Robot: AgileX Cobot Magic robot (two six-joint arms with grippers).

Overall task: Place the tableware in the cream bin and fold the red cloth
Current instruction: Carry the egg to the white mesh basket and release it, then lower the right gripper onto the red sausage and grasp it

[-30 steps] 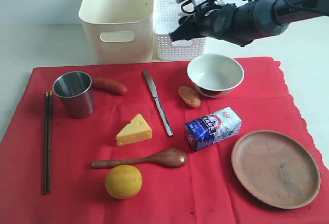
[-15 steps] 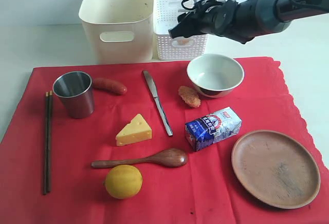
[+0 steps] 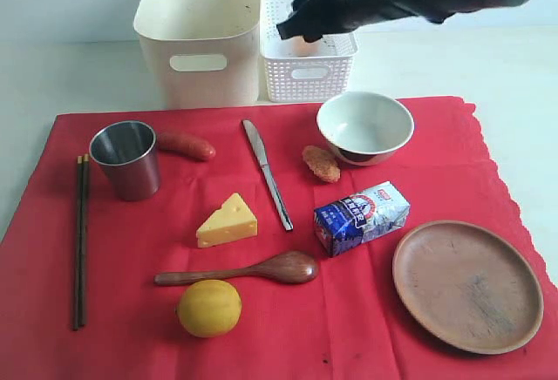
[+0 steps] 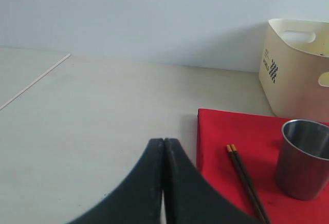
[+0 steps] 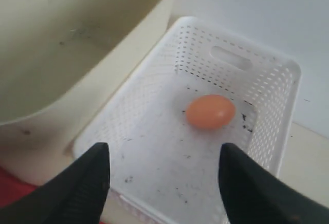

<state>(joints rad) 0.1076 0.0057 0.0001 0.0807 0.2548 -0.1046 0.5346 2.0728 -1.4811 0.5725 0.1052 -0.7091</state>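
Steel cup (image 3: pixel 127 159) between chopsticks (image 3: pixel 81 240) and sausage (image 3: pixel 185 145)

At the right edge of the left wrist view, the cream bin (image 4: pixel 300 75) has a small dark print on its side wall. It is a word written sideways that seems to read "WORLD", with a pattern of dark dots beside it. In the exterior view, right of centre, the blue milk carton (image 3: pixel 361 216) has white and red printing, too small to read.
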